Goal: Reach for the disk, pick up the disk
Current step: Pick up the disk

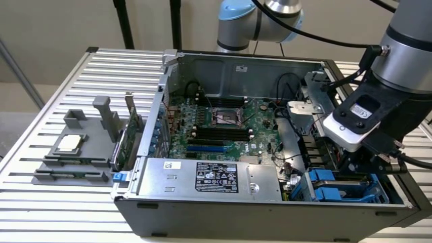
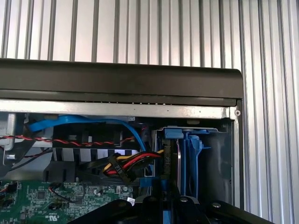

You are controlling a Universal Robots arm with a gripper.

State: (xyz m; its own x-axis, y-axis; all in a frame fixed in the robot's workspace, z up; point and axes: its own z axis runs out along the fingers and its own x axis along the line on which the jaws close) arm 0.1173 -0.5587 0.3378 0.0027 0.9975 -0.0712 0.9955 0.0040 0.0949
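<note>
A: Where is the flat grey disk in blue plastic rails (image 2: 180, 161)?
B: Standing on edge in the open black computer case's (image 1: 270, 210) front corner bay, long side pointing down.
A: And the end effector (image 1: 368, 162)?
B: Right above it. It is clenched.

A ribbed, silver-grey metal table (image 1: 60, 91) is spanning the scene, its slats catching even, soft light. Behind its far edge a plain beige wall (image 1: 60, 25) is rising, with two black upright poles (image 1: 123, 23) standing before it. Beyond the table's corner, pale floor (image 1: 13, 126) is showing.
</note>
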